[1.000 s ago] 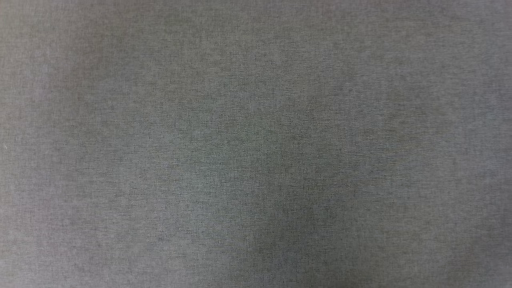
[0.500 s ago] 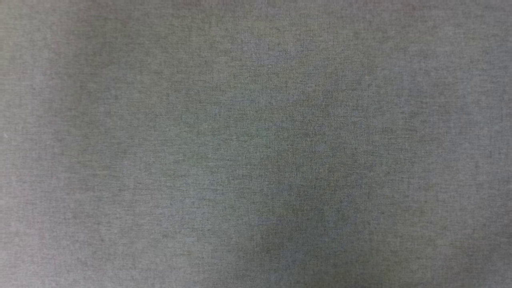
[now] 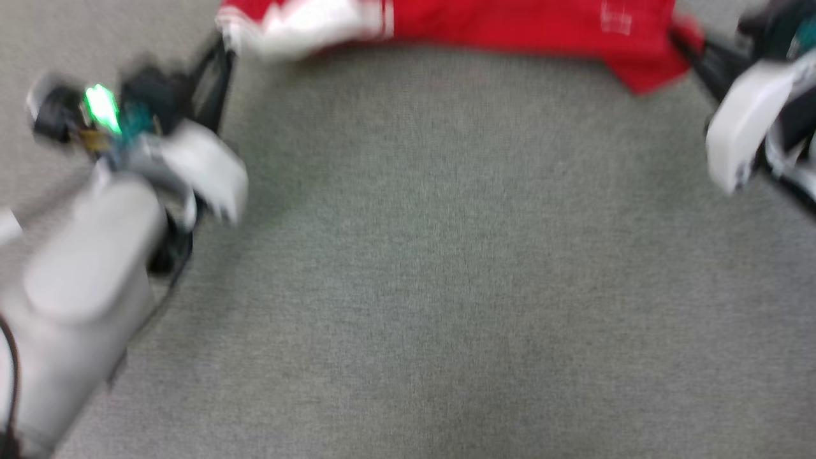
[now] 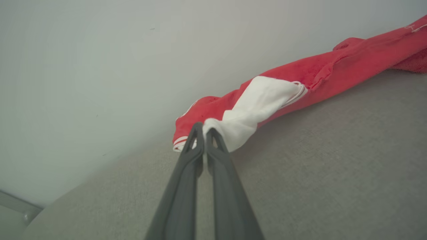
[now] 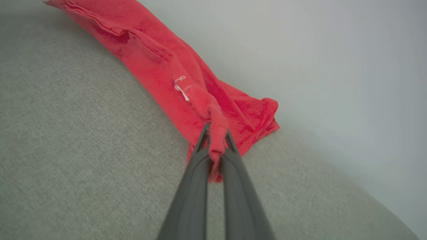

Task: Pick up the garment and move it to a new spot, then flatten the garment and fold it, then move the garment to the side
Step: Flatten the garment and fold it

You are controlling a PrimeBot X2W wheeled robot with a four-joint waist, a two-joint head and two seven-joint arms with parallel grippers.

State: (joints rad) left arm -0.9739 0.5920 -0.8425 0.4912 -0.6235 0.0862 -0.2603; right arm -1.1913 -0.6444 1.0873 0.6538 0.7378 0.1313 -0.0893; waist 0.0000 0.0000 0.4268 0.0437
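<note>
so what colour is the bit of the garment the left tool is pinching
White: the sleeve of the garment; clearest in the left wrist view.

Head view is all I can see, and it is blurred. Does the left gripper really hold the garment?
Observer: Yes. The left wrist view shows the left gripper shut on the white sleeve of the garment.
Operator: And the right gripper?
Observer: The right gripper is shut on a bunched red part.
Operator: What lies behind the garment?
Observer: A plain pale surface, where the grey cloth surface ends.
</note>
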